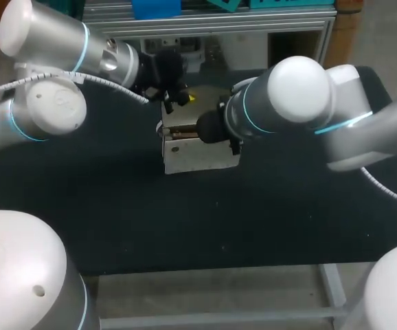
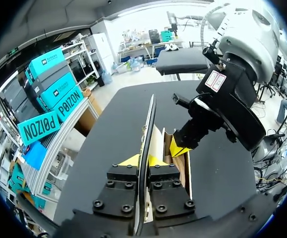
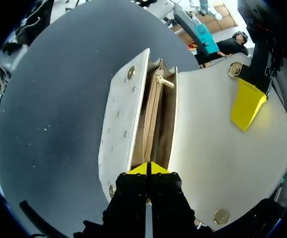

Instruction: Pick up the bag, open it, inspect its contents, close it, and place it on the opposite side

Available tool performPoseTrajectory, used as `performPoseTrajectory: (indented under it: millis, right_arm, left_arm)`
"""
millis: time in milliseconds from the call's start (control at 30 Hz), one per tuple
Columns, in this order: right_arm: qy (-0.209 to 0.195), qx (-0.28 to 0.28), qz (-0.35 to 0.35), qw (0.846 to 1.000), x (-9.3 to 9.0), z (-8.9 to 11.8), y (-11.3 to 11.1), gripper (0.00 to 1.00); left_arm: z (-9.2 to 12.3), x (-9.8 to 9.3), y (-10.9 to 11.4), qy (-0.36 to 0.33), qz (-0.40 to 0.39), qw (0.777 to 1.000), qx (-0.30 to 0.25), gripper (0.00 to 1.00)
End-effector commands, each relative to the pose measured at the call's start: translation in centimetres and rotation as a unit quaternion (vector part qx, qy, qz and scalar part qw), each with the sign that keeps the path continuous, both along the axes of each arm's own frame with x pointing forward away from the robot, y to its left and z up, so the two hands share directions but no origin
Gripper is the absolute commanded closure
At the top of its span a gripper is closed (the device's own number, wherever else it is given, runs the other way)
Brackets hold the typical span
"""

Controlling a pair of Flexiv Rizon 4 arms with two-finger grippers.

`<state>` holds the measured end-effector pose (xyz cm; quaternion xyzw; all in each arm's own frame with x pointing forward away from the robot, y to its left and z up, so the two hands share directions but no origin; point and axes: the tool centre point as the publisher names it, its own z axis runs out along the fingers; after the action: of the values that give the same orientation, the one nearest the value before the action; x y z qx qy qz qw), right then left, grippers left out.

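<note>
Head view first: where does the bag sit?

The white bag (image 1: 195,157) stands near the middle of the black table (image 1: 116,213), a little toward the far side. The tabletop is matte and dark, with a few pale specks.

How do the arms come in?

The left arm enters from the left and ends at the bag's far edge. The right arm enters from the right and ends over the bag's right end.

Is the bag open?

Yes. In the right wrist view the flap (image 3: 218,148) is lifted clear of the mouth. This shows a brown lining (image 3: 153,124) and a small gold clasp (image 3: 164,81).

What are the grippers doing?

In the left wrist view the left gripper (image 2: 144,161) pinches the flap's edge, with one yellow tip on each face. The right gripper (image 3: 148,169) has its tips pressed together at the end of the bag's mouth. I cannot tell whether they nip any of the bag.
</note>
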<state>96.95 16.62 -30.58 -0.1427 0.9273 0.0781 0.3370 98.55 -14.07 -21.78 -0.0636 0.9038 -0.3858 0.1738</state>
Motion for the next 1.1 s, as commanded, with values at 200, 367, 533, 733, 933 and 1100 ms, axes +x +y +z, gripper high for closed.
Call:
performPoseTrajectory:
  millis: [200, 367, 533, 733, 933, 1100]
  right_arm:
    - [-0.003, 0.001, -0.006, 1.0, 0.2, -0.5, 0.1, 1.0]
    - [-0.002, 0.003, -0.01, 1.0, 0.7, -0.4, -0.1, 1.0]
    - [-0.002, 0.009, -0.017, 1.0, 2.0, -0.2, -0.5, 1.0]
    - [0.002, 0.011, -0.005, 1.0, 2.9, -0.5, 0.1, 1.0]
    - [0.027, 0.0, 0.013, 1.0, 2.5, -2.0, 1.0, 1.0]
    - [0.043, -0.006, 0.01, 0.999, 1.9, -3.0, 1.0, 1.0]
  left_arm:
    - [0.6, -0.4, 0.3, -0.001, -0.003, 1.0, -0.007, 1.0]
    - [0.8, -1.0, 0.3, -0.004, -0.014, 1.0, -0.012, 1.0]
    - [0.5, -1.5, 0.3, -0.005, -0.024, 1.0, -0.012, 1.0]
    - [0.5, -1.7, 0.5, -0.002, -0.033, 0.999, -0.016, 1.0]
    - [0.3, -1.6, 0.5, -0.001, -0.032, 0.999, -0.02, 1.0]
    - [0.3, -1.5, 0.7, -0.012, -0.028, 0.999, -0.031, 1.0]
